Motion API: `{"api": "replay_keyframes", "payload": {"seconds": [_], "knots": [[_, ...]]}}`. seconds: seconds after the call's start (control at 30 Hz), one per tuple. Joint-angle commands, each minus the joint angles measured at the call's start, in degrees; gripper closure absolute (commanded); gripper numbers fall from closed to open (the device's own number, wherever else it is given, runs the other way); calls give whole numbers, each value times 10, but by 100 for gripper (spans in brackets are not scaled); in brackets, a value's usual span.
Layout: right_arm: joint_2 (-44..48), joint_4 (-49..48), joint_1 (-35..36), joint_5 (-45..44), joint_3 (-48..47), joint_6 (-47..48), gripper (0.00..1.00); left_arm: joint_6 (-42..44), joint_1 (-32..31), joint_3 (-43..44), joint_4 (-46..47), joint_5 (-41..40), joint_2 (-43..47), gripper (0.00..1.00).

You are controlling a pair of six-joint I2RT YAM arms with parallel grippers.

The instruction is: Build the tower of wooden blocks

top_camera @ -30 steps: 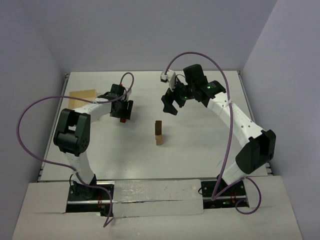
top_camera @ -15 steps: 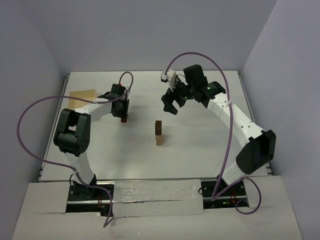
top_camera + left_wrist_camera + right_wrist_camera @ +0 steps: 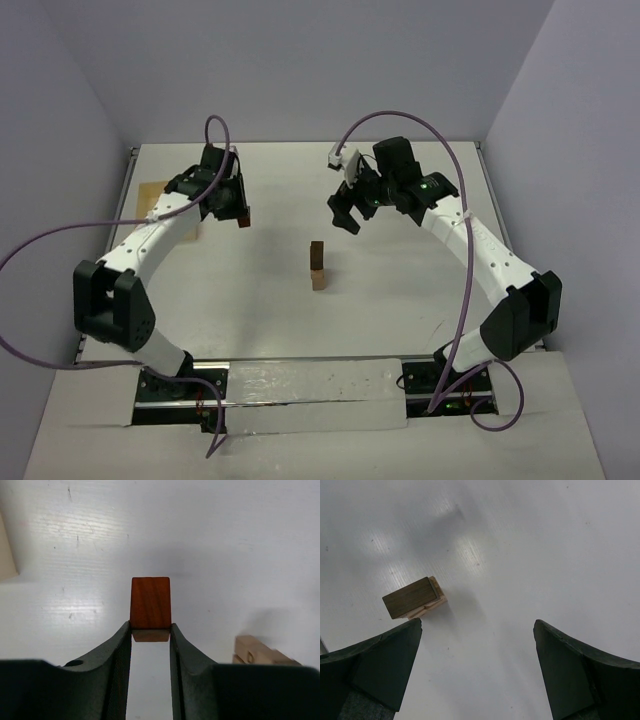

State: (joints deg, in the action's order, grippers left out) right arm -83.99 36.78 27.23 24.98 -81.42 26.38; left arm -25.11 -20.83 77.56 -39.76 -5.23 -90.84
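Left fingers (image 3: pixel 117 655) pinch an orange-brown block (image 3: pixel 150 602), right fingers (image 3: pixel 380 665) spread wide, holding nothing

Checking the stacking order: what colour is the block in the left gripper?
Orange-brown block, clearest in the left wrist view.

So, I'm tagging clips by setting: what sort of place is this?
Likely a robot lab cell: a white table walled by plain panels, left arm and right arm bolted at its edge, wooden blocks as props.
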Motion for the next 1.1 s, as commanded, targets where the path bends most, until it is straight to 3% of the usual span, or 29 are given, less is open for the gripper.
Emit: {"api": "replay_keyframes", "payload": {"seconds": [0.0, 0.2, 0.33, 0.63, 1.07], "knots": [[37, -27, -22, -5, 11, -25, 0, -23, -29, 19, -78, 37, 64, 100], [51, -41, -79, 16, 28, -76, 0, -37, -93, -33, -78, 29, 151, 100], [80, -50, -108, 8, 59, -82, 0, -61, -138, -66, -63, -21, 185, 100], [125, -57, -131, -1, 103, -72, 0, -72, -248, -45, -65, -76, 155, 100], [147, -57, -155, 5, 120, -60, 0, -125, -287, 18, -81, -114, 97, 100]]}}
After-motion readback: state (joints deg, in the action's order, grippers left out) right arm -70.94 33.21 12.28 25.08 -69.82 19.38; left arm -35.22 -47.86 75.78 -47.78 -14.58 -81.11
